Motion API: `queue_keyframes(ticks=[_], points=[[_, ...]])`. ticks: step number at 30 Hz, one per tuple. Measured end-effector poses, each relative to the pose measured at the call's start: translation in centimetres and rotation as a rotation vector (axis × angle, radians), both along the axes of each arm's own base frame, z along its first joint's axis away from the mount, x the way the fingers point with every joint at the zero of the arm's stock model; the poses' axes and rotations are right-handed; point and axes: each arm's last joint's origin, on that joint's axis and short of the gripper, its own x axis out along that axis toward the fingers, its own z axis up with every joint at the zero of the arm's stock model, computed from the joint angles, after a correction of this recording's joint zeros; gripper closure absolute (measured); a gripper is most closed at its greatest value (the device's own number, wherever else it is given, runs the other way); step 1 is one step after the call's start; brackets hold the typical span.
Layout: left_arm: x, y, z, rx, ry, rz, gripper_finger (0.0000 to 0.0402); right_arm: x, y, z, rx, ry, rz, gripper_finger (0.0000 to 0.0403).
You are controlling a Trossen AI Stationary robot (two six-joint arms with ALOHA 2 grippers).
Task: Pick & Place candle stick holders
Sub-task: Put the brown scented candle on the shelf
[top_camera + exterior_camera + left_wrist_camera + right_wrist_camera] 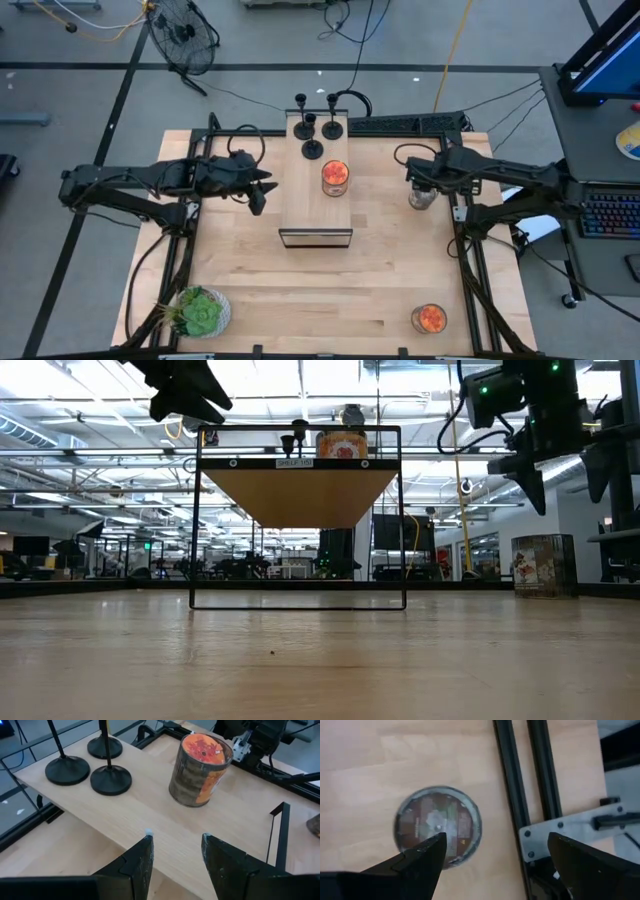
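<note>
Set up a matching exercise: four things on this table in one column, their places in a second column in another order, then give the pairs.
1. candle stick holders
2. succulent
3. left gripper
4. right gripper

A. near left corner of the table
B. far end of the shelf top
C. open above a jar at the right side
D. empty beside the shelf's left edge

Pairs: 1-B, 2-A, 3-D, 4-C

- You are looking at one white label [294,463] on the shelf's [300,495] front rail — it seems to be reading "SHELF", the rest being too small.
- Jar labels are not showing readable words.
</note>
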Motion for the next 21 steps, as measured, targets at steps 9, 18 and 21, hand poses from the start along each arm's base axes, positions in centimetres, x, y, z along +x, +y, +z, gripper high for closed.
queue_keyframes(ticks=[9, 18, 21], points=[[0.0, 0.0, 0.0, 0.029, 0.014, -0.019, 0.0229, -1.2, 0.4, -4.1, 0.127, 0.010, -0.121, 0.0079], [0.0, 0.6, -0.1, 0.035, 0.028, -0.040, 0.0229, -1.5, 0.6, -5.9, 0.121, -0.043, -0.198, 0.0129], [-0.1, 0.9, -0.1, 0.022, 0.030, -0.062, 0.0229, -1.4, 0.6, -5.9, 0.128, -0.049, -0.198, 0.0159]])
